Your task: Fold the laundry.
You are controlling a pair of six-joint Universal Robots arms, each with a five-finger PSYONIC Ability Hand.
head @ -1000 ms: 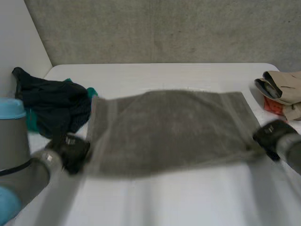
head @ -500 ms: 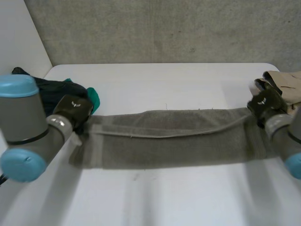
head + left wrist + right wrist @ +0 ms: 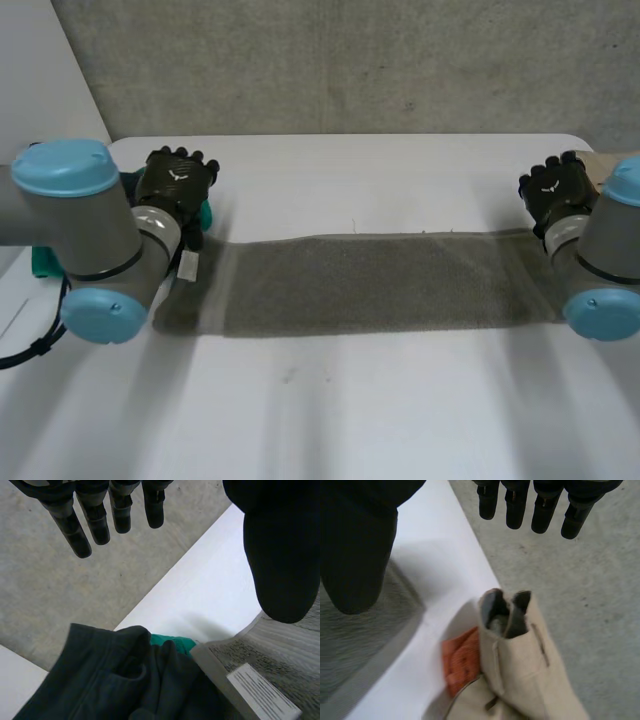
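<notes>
Grey, blue-capped arms carry black left robot hand and right robot hand.

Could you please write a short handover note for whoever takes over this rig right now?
Left hand: open, holding nothing, over the grey towel's left end.
Right hand: open, holding nothing, over its right end.
Done: the towel lies flat on the table as a long strip, apparently folded once.
Left: fold it shorter, then the dark clothes and beige garment.
</notes>
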